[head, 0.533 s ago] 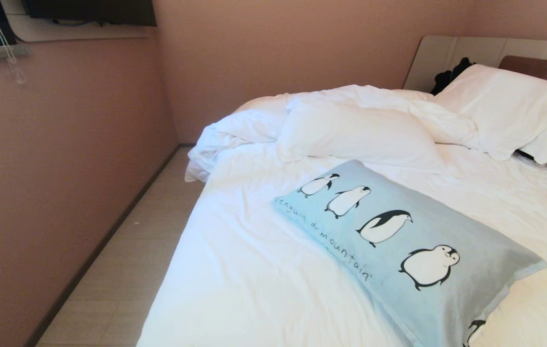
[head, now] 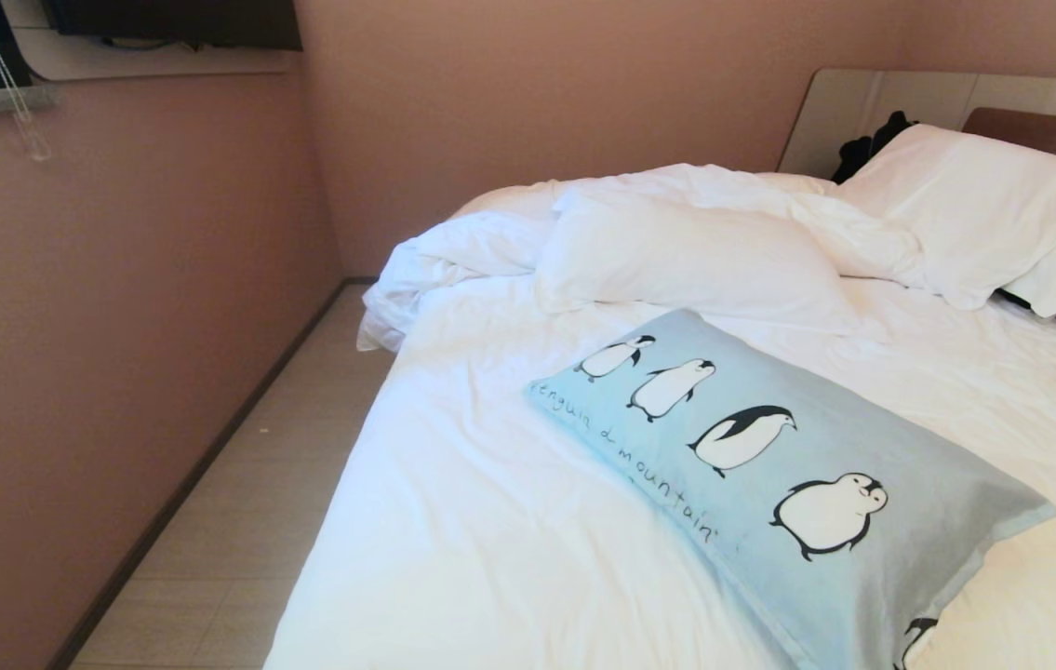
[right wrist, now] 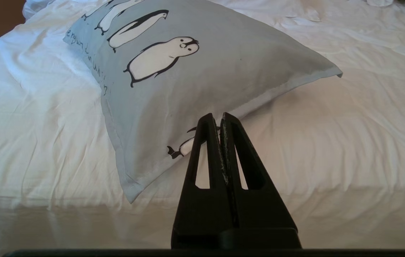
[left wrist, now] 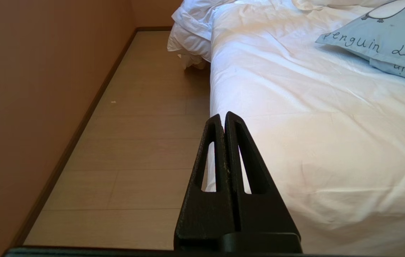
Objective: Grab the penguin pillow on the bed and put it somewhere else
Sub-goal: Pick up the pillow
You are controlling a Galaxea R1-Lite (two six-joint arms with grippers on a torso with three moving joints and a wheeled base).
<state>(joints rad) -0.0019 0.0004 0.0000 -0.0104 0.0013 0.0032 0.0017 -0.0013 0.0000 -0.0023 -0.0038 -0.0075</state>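
Note:
The light blue penguin pillow (head: 769,465) lies flat on the white bed (head: 490,521), near its front right part, with a row of penguins and dark writing on it. In the right wrist view the penguin pillow (right wrist: 188,71) is just ahead of my right gripper (right wrist: 220,116), which is shut, empty and short of the pillow's near edge. My left gripper (left wrist: 222,116) is shut and empty too, level with the bed's side edge (left wrist: 216,92); only a corner of the pillow (left wrist: 384,35) shows there. Neither arm appears in the head view.
A rumpled white duvet (head: 676,233) and white pillows (head: 965,205) lie toward the headboard (head: 1039,130). Dark clothing (head: 872,144) sits by the headboard. A strip of wooden floor (head: 239,521) runs between the bed and the pink wall (head: 118,326).

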